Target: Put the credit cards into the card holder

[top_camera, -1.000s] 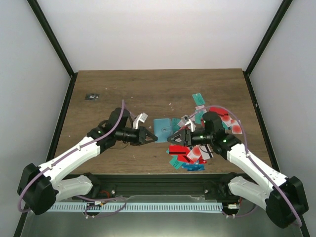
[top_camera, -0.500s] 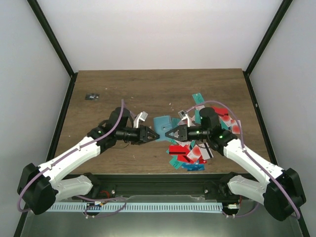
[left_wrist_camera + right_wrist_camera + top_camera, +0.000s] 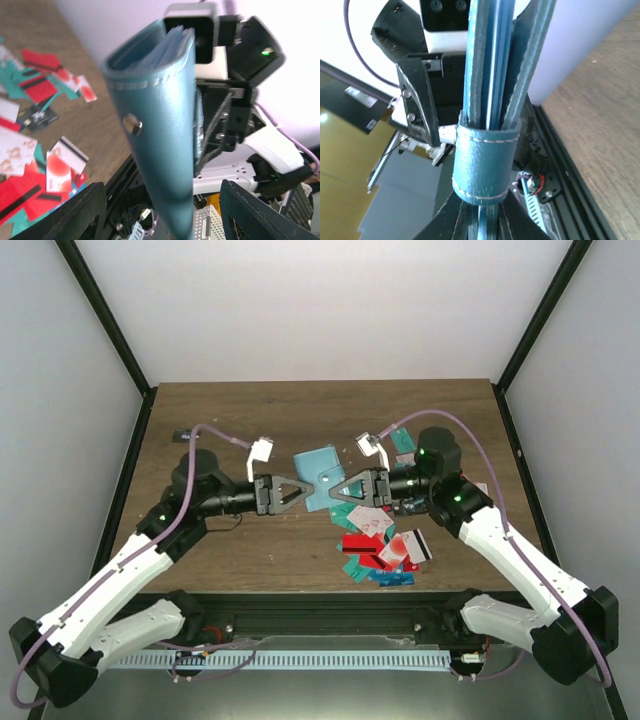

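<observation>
one card holder (image 3: 318,464), one left gripper (image 3: 301,490), one right gripper (image 3: 336,491), one heap of credit cards (image 3: 385,548), too overlapped to count.

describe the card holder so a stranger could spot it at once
On the wooden table, look above its middle. The card holder is the teal-blue stitched wallet pinched in the right gripper; unlike the thin loose cards scattered nearby, it is thick and folded.
</observation>
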Action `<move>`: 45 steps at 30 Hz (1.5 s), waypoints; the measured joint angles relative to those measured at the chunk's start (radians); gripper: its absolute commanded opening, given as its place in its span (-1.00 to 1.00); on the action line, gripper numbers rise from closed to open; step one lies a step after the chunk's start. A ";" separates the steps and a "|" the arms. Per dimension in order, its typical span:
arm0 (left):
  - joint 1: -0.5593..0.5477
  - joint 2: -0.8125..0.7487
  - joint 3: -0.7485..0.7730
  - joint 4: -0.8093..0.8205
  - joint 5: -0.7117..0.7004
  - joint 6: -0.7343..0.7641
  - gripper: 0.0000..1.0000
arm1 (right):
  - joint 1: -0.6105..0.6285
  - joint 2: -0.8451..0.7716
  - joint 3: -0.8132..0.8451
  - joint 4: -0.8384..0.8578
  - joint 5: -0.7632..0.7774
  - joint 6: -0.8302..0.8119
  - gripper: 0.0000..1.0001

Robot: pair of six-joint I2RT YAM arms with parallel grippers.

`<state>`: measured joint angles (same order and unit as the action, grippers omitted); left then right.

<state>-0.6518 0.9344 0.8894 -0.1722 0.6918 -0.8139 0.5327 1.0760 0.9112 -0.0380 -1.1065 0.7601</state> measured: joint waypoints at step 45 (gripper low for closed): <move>-0.003 0.168 0.154 -0.222 -0.151 0.057 -0.92 | -0.019 -0.050 0.248 -0.565 0.461 -0.263 0.85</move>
<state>-0.6552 1.1023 1.0435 -0.3946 0.5404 -0.7567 0.5140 1.0264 1.1587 -0.6025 -0.6453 0.4969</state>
